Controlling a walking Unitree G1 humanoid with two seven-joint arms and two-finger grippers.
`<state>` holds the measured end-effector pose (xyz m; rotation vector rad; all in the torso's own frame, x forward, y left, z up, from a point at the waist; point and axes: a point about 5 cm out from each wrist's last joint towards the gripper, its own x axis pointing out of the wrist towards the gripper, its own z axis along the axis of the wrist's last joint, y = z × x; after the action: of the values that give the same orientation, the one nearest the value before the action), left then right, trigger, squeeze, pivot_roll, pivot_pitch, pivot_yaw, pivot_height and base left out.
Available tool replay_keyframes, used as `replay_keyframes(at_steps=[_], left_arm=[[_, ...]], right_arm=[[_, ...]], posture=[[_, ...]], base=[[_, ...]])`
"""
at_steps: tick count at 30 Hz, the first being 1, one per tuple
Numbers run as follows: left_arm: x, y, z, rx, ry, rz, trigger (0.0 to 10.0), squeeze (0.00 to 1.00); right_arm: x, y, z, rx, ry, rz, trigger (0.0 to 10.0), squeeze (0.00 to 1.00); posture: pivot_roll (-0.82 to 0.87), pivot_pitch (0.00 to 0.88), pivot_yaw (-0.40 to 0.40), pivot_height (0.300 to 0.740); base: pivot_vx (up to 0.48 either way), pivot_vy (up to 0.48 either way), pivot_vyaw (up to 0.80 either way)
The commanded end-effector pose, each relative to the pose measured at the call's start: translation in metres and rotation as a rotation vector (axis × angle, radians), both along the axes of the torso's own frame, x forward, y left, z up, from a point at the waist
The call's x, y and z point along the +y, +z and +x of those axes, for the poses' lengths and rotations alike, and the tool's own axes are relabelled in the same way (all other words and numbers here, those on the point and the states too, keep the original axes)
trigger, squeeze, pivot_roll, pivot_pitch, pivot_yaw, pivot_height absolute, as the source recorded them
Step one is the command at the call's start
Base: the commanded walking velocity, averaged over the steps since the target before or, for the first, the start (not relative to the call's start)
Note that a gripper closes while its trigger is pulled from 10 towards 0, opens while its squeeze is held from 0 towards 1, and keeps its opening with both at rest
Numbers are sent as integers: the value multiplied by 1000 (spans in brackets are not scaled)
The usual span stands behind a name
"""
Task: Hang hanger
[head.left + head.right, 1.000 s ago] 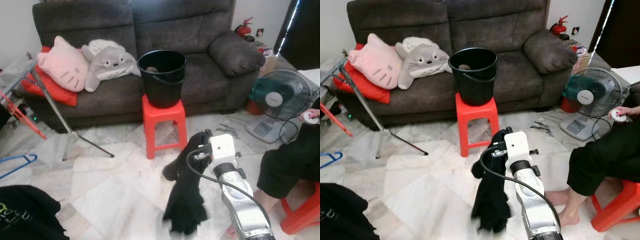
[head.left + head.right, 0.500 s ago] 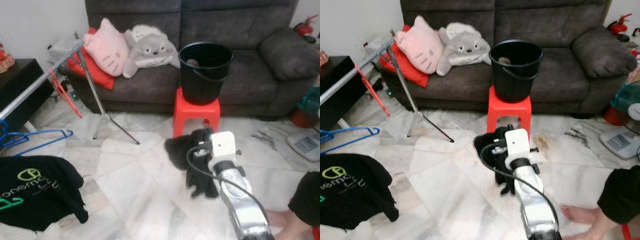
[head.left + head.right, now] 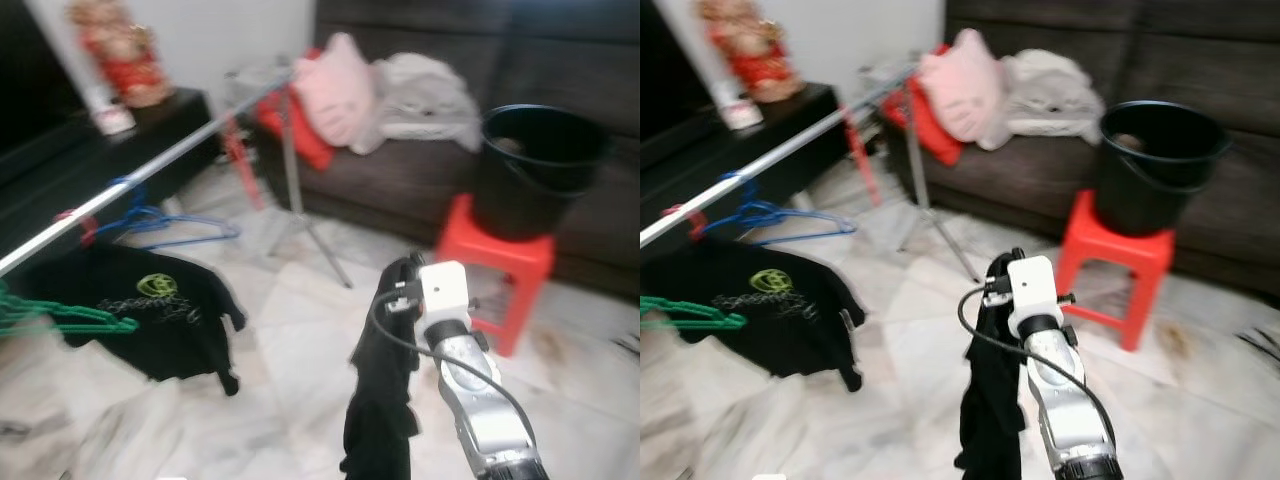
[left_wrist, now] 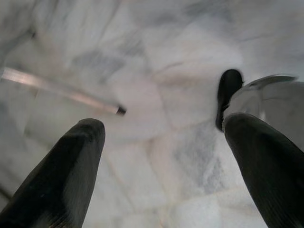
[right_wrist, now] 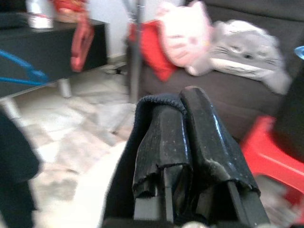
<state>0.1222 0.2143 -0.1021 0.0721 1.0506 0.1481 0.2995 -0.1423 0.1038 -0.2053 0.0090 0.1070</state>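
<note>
Hangers hang on the rail point(image 3: 150, 165) to my left: a blue hanger point(image 3: 165, 222) and a green hanger point(image 3: 60, 315), with a black shirt point(image 3: 160, 315) on the rail between them. My right gripper point(image 5: 183, 142) is clamped on a black garment point(image 3: 380, 400) that droops toward the floor point(image 3: 270, 400). My left gripper point(image 4: 161, 156) is spread wide over bare tile. Beyond, a black bucket point(image 3: 535, 165) sits on a red stool point(image 3: 500, 265) before the sofa point(image 3: 420, 175).

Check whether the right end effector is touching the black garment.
Touching. The right wrist view shows the black garment draped over and pinched between the right end effector's closed fingers; in the left eye view it hangs from there.
</note>
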Motion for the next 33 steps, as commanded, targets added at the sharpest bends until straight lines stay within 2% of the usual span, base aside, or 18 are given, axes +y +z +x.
replay_keyframes(at_steps=[1,33], left_arm=[[1,-3,-11,36,15,-2,10000,0],[-1,-4,-12,35,18,1,10000,0]], right_arm=[[-2,4,1,-17,-5,-1,10000,0],[-1,3,3,-13,19,1,10000,0]], posture=[[-129,13,90,740],[-141,0,83,740]], base=[[0,0,800],[0,0,800]])
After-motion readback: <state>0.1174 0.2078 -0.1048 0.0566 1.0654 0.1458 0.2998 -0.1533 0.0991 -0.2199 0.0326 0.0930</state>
